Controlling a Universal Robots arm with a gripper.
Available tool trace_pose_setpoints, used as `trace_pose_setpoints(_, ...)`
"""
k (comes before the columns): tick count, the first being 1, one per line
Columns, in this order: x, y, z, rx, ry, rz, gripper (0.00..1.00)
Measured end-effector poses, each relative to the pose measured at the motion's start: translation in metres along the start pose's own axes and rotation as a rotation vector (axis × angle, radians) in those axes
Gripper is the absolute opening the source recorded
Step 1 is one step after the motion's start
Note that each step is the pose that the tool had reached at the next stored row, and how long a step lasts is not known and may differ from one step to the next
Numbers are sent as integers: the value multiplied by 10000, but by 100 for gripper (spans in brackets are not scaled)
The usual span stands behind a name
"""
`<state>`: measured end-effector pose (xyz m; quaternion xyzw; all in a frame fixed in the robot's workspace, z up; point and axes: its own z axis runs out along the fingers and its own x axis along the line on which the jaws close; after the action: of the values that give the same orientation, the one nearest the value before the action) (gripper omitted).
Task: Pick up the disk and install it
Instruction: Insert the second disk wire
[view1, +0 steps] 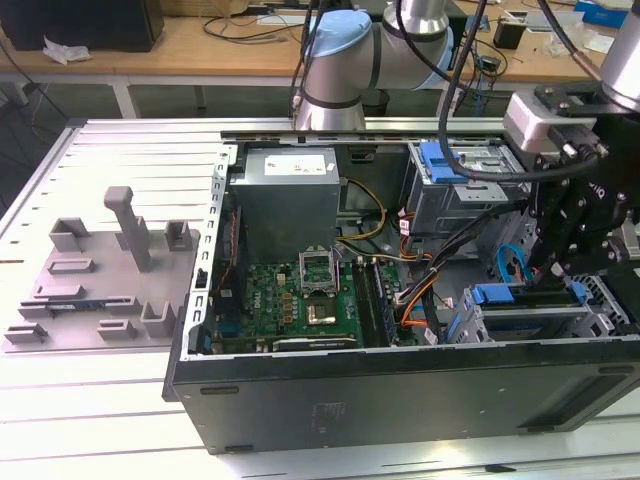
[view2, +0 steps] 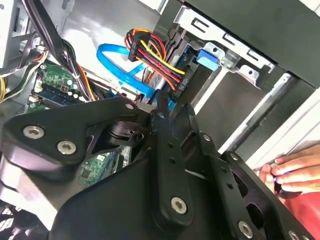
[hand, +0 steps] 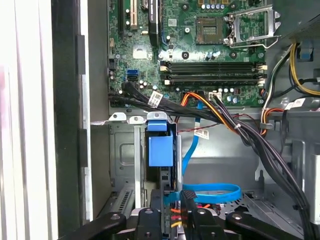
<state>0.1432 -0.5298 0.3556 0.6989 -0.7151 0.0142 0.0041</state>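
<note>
grey tray (view1: 100, 290) of plastic fixtures sits at the exterior view's left, well apart from the work. computer case (view1: 400, 385) lies open in the middle, circuit board (view1: 300, 305) on its floor, power supply box (view1: 288, 195) behind it. further right, a bundle of cables (view1: 425, 285) crosses toward the drive bays. at the exterior view's right the gripper (view1: 570, 255) hangs just over the lower bay, where the disk (view1: 525, 300) lies in its blue frame, seated or nearly so.

in the first wrist view the disk's blue tab (hand: 160, 149) stands between the bay rails, with the fingers (hand: 187, 200) just beside it; they look drawn close together around a thin edge, but i cannot tell whether they pinch it.

risks, as i judge them: the looping blue cable (hand: 210, 192) and the coloured plug (view2: 152, 57) lie right by the fingers and could snag. a person's hands are out beyond the table, away from the case edge.
</note>
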Motion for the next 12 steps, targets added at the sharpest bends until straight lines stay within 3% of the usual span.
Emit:
trace_pose_setpoints(7, -3, 37, -189, 2, 24, -1, 30)
trace_pose_setpoints(10, -6, 115, -247, 27, 50, 0, 29)
trace_pose_setpoints(11, -6, 146, -264, 42, 60, 1, 22)
trace_pose_setpoints(12, -6, 166, -271, 59, 66, 1, 22)
